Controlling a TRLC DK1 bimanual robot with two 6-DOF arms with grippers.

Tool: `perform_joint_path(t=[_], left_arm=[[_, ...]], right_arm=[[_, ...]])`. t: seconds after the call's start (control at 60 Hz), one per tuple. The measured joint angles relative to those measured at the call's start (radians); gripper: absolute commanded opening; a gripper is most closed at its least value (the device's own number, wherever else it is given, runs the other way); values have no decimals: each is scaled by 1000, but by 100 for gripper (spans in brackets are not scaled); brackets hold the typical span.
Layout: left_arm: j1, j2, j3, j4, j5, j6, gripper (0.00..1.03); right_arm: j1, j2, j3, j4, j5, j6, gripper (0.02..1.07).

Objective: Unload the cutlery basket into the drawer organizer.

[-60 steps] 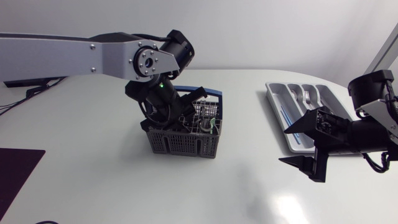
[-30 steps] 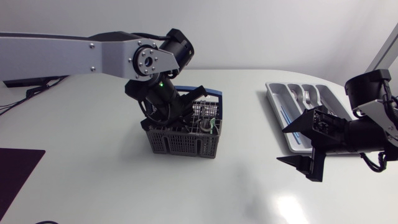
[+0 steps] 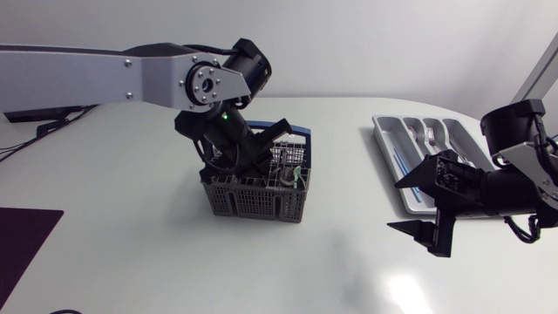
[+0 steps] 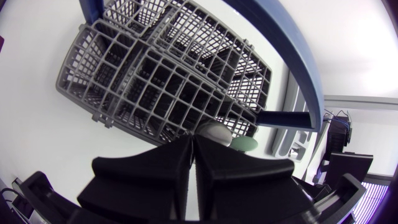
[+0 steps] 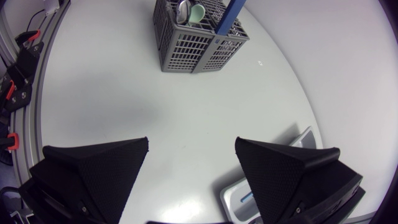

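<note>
L gripper (image 4: 194, 142), clenched, is nudging slightly inside basket (image 4: 155, 81), 1 utensil (image 4: 214, 130) just ahead; R gripper (image 5: 192, 142) is hanging released. Extraction pending.

The left arm (image 3: 96, 74) has silver-grey links, black joints and a green light (image 3: 225, 116); the right claw (image 3: 394, 206) is matte black wedges.

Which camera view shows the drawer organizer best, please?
The head view: most of the drawer organizer, compartments visible. The right wrist view catches only a corner; the left wrist view, a sliver beyond the basket.
</note>
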Motion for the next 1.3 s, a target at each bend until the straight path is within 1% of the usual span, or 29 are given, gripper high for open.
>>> perform_joint_path(t=[0.383, 0.567, 0.867, 1.067, 1.3], left_arm=[[11, -16, 0, -6, 29, 0, 4], [24, -55, 0, -6, 40, 1, 4], [25, -124, -3, -9, 76, 4, 4], [25, -170, -10, -9, 81, 4, 4], [25, -215, -15, -42, 84, 20, 4]], right_arm=[[33, -1, -1, 0, 21, 20, 102], [57, -1, -1, 4, 34, 31, 102], [96, -6, -1, 16, 59, 56, 102], [119, -17, -1, 16, 71, 80, 102], [153, -27, -1, 16, 74, 106, 102]])
